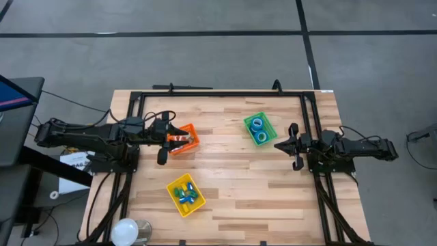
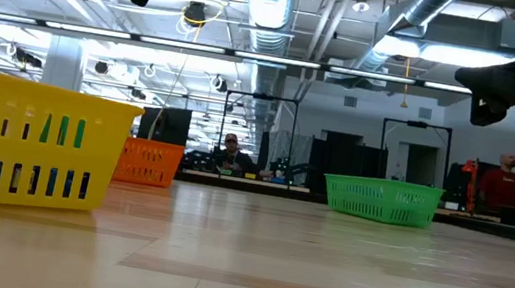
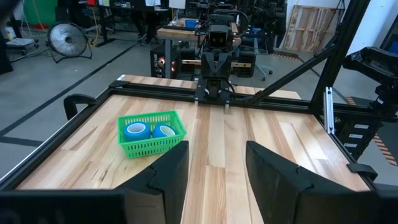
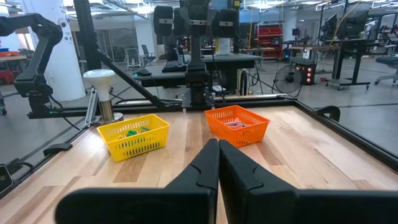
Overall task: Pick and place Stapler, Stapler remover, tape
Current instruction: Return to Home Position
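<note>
Left claw (image 3: 214, 163): its 2 fingers are standing apart with nothing between them. It is hanging above the tabletop (image 1: 232, 184), right at the orange basket's (image 4: 236, 136) edge in the high view.
Left-arm risk: the loose cables (image 1: 151, 117) on the arm are looping close to that basket. A withdrawal that is dipping rather than lifting is risking a hooked rim and a dragged or tipped basket.
Orange basket: it is holding the pink staple remover (image 4: 235, 124), and a tip here is risking spilling it back onto the wood.
Yellow basket (image 4: 134, 147): it is sitting below the orange one in the high view, carrying the green stapler (image 4: 130, 132) among small blue pieces. It is lying apart from both arms, so I am judging it the safest of the 3.
Green basket (image 3: 149, 147): it is holding the blue tape (image 3: 135, 130), with 2 rolls showing side by side. Whether a 3rd is lying hidden there I cannot tell.
Right claw (image 4: 218, 149): its fingers are pressing together on nothing. It is hovering just beside the green basket, pointing toward the tabletop's middle.
Right-arm risk: a low sideways swing is threatening to nudge the green basket and roll the tape out. The low view is showing both claws riding well above the basket rims, so I am rating this as unlikely.
</note>
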{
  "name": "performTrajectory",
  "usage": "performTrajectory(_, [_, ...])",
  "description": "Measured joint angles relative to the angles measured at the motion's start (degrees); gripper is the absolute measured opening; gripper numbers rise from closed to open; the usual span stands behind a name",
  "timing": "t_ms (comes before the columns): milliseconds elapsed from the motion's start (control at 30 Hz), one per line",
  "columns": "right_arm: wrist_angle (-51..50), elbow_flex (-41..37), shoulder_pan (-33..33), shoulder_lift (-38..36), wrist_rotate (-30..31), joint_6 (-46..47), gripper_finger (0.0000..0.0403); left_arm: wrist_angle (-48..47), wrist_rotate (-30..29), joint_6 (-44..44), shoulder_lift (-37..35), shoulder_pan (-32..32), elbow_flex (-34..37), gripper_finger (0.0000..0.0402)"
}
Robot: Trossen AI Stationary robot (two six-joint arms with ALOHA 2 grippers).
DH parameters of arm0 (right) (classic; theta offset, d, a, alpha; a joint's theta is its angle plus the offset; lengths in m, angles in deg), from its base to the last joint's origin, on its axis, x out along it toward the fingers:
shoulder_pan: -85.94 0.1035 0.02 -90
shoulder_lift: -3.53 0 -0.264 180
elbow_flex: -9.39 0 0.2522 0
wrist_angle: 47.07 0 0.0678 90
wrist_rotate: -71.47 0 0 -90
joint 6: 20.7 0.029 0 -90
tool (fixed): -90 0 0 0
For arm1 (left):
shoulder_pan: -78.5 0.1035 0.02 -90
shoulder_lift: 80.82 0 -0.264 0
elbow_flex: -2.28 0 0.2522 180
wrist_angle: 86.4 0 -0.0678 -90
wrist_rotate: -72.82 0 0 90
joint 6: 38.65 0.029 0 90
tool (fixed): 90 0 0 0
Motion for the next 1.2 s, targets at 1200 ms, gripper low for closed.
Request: performTrajectory(1200, [0.0, 0.0, -0.01, 0.0, 0.0, -0.02, 0.0, 20.57, 0.02, 0.15, -18.43, 0.15, 22.29, 0.015])
